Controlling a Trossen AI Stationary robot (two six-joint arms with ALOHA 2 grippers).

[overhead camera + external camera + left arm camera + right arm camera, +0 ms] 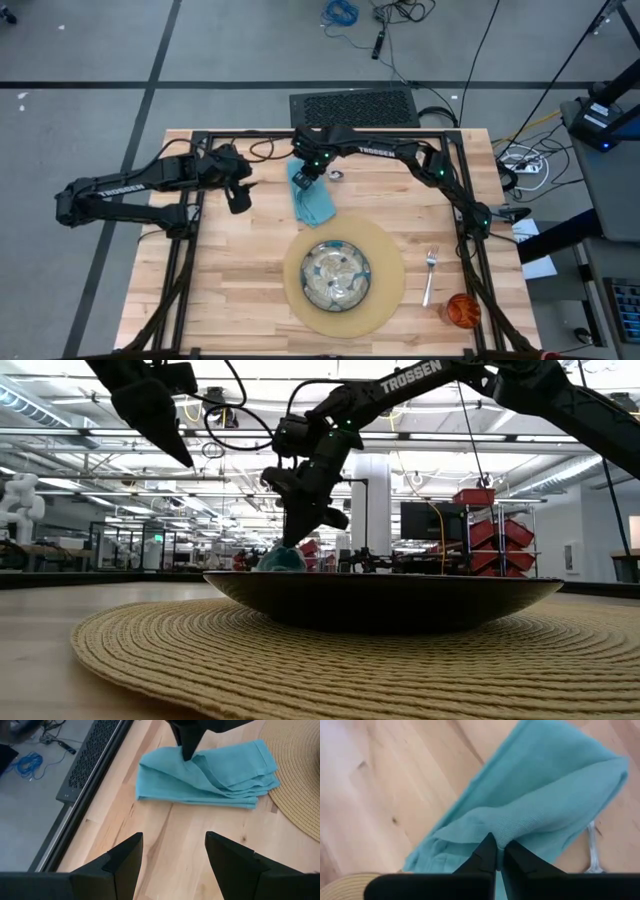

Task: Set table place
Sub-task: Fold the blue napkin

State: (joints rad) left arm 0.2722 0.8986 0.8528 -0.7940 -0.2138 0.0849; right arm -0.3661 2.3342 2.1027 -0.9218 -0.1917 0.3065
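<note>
A folded teal napkin [313, 201] lies on the table [230, 280], just beyond the round tan placemat [385, 290] that bears the green-patterned plate [337, 273]. My right gripper [500, 854] reaches in from the right and is shut on the napkin's far part. My left gripper [174, 852] hangs open above the bare table to the napkin's left, holding nothing. A fork [430, 275] lies on the placemat's right, with an orange cup [462, 310] near it. Something silver [592, 851] rests on the table beside the napkin. My right gripper pinches a raised fold of the napkin's upper layers [496, 836] between its two fingertips, near the napkin's far end. The fingers [188, 747] come steeply from above. The cloth rises to a small peak at the fingers; the rest of the napkin [225, 785] lies on the table.
The placemat's edge [295, 795] lies close to the napkin's near end. A black frame [300, 135] runs along the table's far edge, with a black grille [353, 106] behind it. Bare wood spreads on the table's left half.
</note>
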